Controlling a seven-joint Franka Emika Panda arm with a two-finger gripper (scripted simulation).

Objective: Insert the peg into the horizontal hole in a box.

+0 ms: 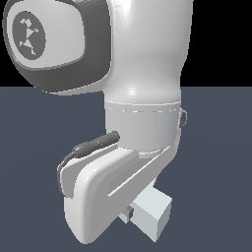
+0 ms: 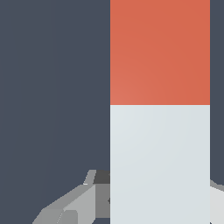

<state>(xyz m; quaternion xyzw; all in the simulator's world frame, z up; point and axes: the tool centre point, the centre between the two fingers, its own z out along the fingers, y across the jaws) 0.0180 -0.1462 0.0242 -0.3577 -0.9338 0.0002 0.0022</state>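
surface: flat dark slate-blue floor [image 1: 216, 147], plain and unmarked | extent: meets a black backdrop behind the robot arm [image 1: 147, 74] in the exterior view | on it: the peg [image 2: 159, 131] appears against it beside the arm, contact with the floor cannot be told | box: not visible

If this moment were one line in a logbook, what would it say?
arm: fills exterior view | peg: close under wrist camera, orange end away from gripper | grip: cannot tell | box, hole: not visible

A plain dark blue-grey floor [image 1: 211, 147] under a black backdrop [image 1: 221, 44].
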